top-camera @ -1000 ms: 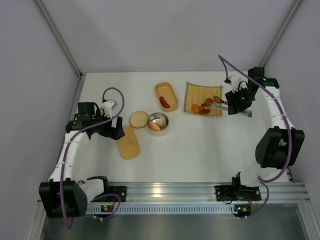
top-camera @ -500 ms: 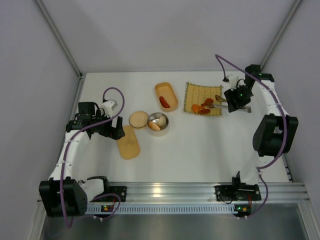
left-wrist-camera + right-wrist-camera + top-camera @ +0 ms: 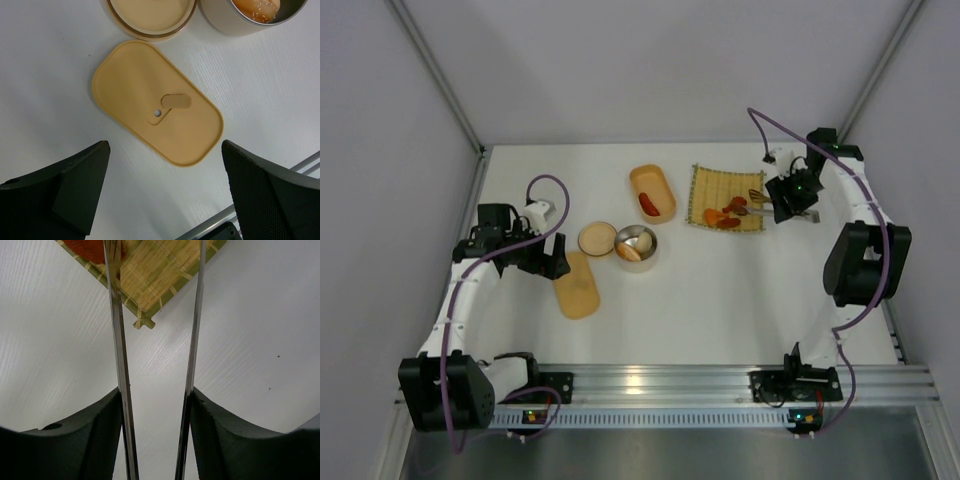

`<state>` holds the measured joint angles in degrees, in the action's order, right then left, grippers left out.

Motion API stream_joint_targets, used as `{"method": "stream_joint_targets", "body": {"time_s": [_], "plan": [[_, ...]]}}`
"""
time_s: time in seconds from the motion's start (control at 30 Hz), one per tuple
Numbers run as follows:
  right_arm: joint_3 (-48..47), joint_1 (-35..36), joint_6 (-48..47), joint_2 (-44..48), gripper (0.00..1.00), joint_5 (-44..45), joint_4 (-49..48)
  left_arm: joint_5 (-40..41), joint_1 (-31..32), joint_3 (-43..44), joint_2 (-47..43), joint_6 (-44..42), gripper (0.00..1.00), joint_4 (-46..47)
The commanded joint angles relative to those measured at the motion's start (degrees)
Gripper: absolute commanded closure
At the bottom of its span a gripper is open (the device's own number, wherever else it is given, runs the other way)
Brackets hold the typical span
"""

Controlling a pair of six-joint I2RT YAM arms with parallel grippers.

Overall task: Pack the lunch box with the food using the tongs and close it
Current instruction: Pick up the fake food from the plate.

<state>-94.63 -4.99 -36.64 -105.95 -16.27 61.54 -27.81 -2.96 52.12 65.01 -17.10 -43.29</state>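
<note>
Tongs (image 3: pixel 119 340), gripped by the right tool (image 3: pixel 155 407) with arms spread, reach over the yellow mat (image 3: pixel 155 275) toward red food (image 3: pixel 85 247), so pickup seems in hand and squeezing them should come next, while the left tool (image 3: pixel 165 150) hangs open above the lid (image 3: pixel 135 85).

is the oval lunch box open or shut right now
Open. The tan oval lunch box sits uncovered with a red sausage piece showing inside; a flat tan oval lid lies apart on the white table.
</note>
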Motion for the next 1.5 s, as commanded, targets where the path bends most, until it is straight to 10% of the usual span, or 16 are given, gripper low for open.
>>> {"method": "stream_joint_targets", "body": {"time_s": [0.0, 0.43, 1.47], "plan": [[-2.6, 0.7, -0.4, -0.4, 0.49, -0.4, -4.1, -1.1, 0.1, 1.4, 0.2, -0.7, 0.02, 1.7], [-4.0, 3.1, 1.3, -2.7, 0.52, 0.2, -5.8, -0.8, 0.1, 1.7, 0.3, -0.5, 0.02, 1.5], [-6.5, 3.2, 7.7, 3.4, 1.0, -5.9, -0.4, -0.3, 0.1, 1.7, -0.1, -0.4, 0.02, 1.5]]}}
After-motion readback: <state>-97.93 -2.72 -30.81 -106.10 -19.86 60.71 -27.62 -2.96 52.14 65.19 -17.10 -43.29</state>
